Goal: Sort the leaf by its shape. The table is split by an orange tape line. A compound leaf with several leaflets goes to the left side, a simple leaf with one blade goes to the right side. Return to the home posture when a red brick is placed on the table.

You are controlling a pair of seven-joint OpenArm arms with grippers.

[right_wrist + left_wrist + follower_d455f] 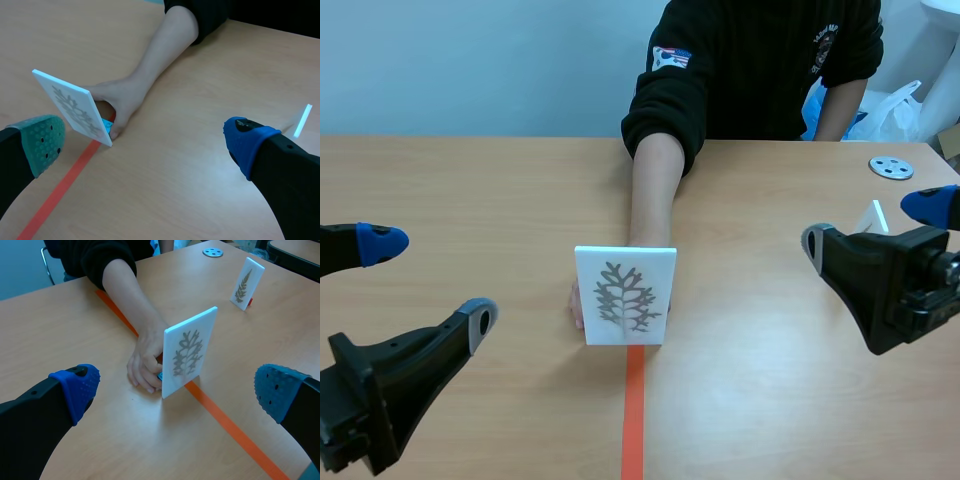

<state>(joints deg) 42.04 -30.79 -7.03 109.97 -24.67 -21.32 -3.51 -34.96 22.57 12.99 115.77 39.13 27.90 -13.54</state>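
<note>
A white card printed with a branching leaf of several lobed leaflets stands upright on the orange tape line at the table's middle. A person's hand holds its base from behind. The left wrist view shows the card ahead of my left gripper, and the hand grips its foot. My left gripper is open, low on the left. My right gripper is open too, off to the right. From the right wrist the card leans ahead of the grey-green pad.
A second white card with a fern-like leaf stands on the right side, close to my right gripper, its edge showing beside the blue pad. A round metal disc lies far right. The person's arm stretches over the table's middle.
</note>
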